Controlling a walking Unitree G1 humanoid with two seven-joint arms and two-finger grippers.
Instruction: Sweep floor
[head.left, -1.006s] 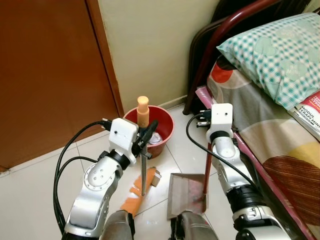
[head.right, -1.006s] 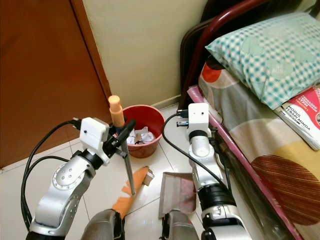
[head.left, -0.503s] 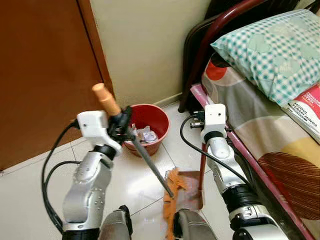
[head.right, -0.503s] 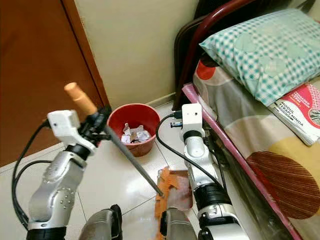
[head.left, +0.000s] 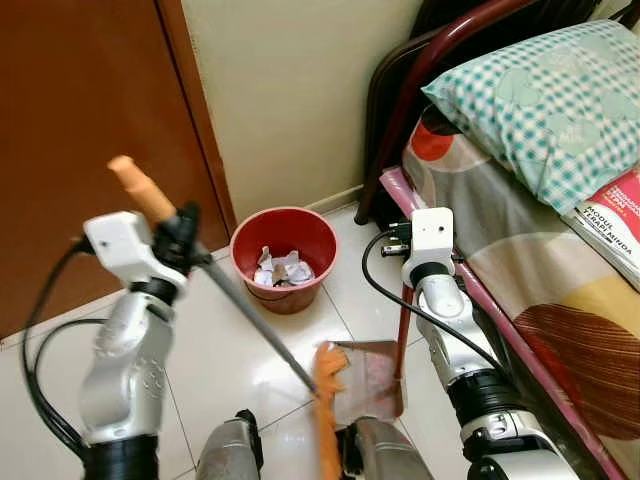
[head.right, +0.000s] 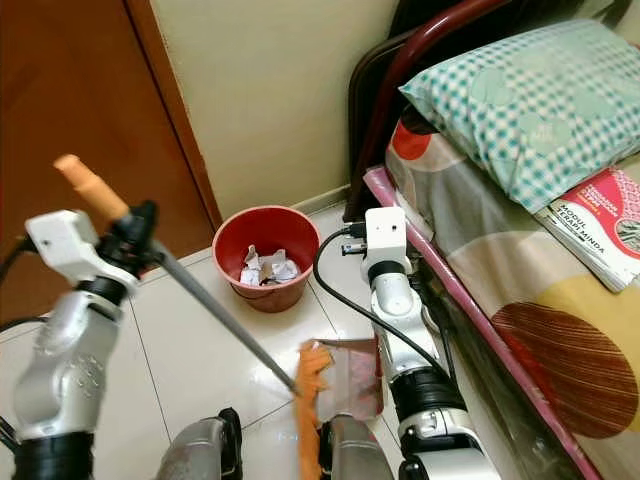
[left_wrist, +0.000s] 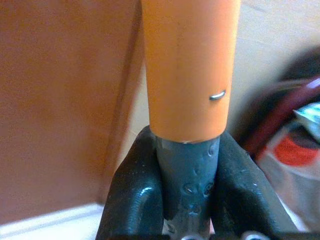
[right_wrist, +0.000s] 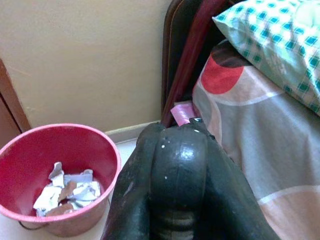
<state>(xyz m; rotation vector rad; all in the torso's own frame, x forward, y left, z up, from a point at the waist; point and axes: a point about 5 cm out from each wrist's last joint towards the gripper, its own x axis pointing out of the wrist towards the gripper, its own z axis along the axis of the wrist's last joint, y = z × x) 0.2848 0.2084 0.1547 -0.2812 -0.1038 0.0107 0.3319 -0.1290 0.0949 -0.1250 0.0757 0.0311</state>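
Note:
My left gripper (head.left: 180, 234) is shut on the grey shaft (left_wrist: 186, 185) of a broom, just below its orange grip (left_wrist: 187, 65). The shaft (head.left: 250, 320) slants down to the right, and the orange bristles (head.left: 326, 395) rest on the floor at the front edge of a dustpan (head.left: 372, 380). The pan lies flat on the white tiles between the broom and the bed. Its thin red handle (head.left: 402, 325) stands upright, and my right gripper (head.left: 398, 243) is shut on its top. A red bucket (head.left: 246, 240) with paper scraps stands by the wall.
A brown door (head.left: 90, 110) stands at the left and a cream wall (head.left: 300, 90) behind the bucket. The bed (head.left: 520, 270), with its maroon frame (head.left: 430, 55), checked pillow (head.left: 540, 90) and a book (head.left: 612, 215), runs along the right. Black cables hang from both arms.
My left arm has swung the broom's grip up and to the left, and the bristles have swept right to the dustpan. The scrap beside the broom has gone from sight. The view has shifted.

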